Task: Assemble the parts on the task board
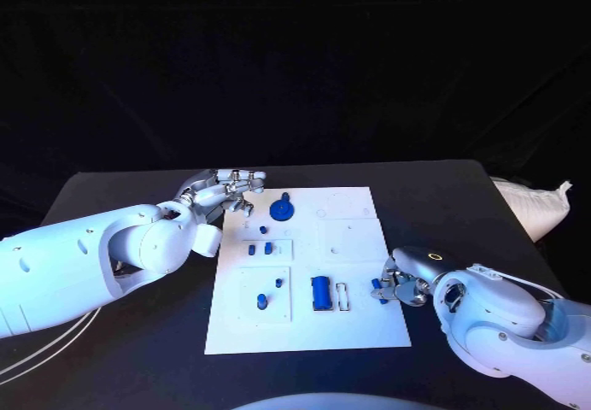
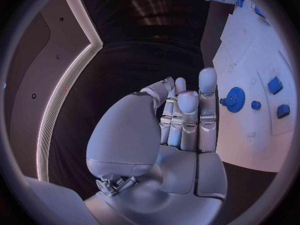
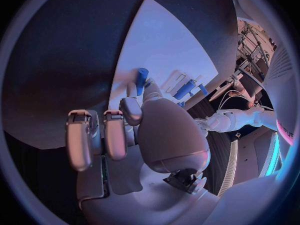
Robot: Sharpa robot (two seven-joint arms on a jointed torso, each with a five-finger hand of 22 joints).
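The white task board lies in the middle of the black table. At its right edge my right hand pinches a small blue peg; the right wrist view shows the peg upright between thumb and a finger, just above the board. My left hand hovers off the board's far left corner, fingers stretched out and holding nothing. A blue gear stands on the board close to those fingertips.
A long blue block lies on the board's near half, left of my right hand. Small blue pieces sit in the left column, another nearer me. A white bag lies at the table's right edge.
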